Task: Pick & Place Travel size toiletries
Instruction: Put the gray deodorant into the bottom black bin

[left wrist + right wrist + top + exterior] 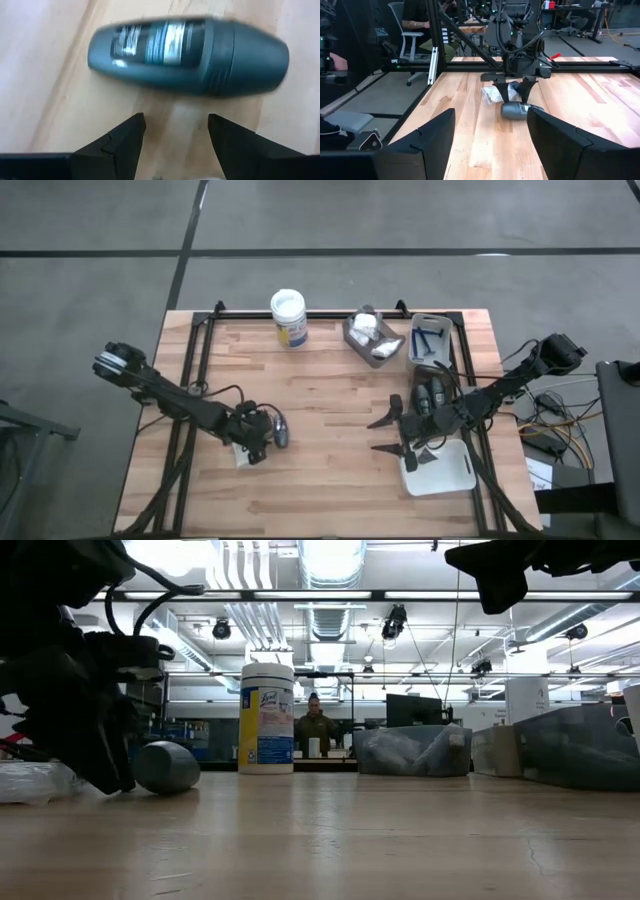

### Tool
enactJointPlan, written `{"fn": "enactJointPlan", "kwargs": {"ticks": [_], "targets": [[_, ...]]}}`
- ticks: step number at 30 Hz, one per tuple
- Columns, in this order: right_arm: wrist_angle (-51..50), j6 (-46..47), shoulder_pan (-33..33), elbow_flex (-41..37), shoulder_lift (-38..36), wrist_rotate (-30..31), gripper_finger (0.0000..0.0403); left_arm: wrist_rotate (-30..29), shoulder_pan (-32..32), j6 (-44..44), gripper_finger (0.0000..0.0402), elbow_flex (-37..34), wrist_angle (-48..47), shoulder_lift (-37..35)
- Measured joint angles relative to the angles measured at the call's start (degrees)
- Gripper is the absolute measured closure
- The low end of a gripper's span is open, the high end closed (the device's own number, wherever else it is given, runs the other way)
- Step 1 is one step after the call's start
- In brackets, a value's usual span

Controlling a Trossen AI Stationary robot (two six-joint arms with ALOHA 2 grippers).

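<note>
One dark grey roll-on bottle (pixel 187 55) lies on counter (pixel 330 395) just ahead of left claw (pixel 175 132), long axis crosswise to wide-spread fingers. Right claw (pixel 385 435) well apart, also wide, empty.

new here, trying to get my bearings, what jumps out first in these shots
The dark grey roll-on bottle lies on its side on the wood table, just ahead of the open left gripper. The white-lidded wipes jar stands at the far edge. The right gripper hangs open above the table.
</note>
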Motion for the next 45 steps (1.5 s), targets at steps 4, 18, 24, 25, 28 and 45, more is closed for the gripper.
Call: {"fn": "enactJointPlan", "kwargs": {"ticks": [4, 18, 24, 25, 28, 45], "targets": [[0.0, -0.1, 0.0, 0.0, 0.0, 0.0, 0.0177, -3.26, 0.3, 9.83, 0.0172, 1.4, 2.22, 0.15], [-0.02, -1.08, 0.0, 0.0, 0.0, -0.12, 0.0191, -6.34, 0.5, 44.11, 0.0172, 2.47, 17.82, -0.02], [-0.44, 0.89, 0.0, 0.0, 0.0, -0.15, 0.0181, -1.28, 0.5, 46.69, 0.0172, 4.57, 9.67, -0.07], [-0.44, 0.83, 0.0, 0.0, 0.0, -0.15, 0.0179, -0.48, 0.5, 46.43, 0.0172, 5.27, 7.48, -0.09], [-0.44, 0.54, 0.0, 0.0, 0.0, -0.15, 0.0172, 0.75, 0.5, 46.37, 0.0172, 7.56, 1.78, -0.09], [-0.42, 2.55, 0.02, 0.0, 0.33, -0.15, 0.0141, -1.1, 2.57, 18.4, 0.0172, 8.31, -5.38, 2.1]]}}
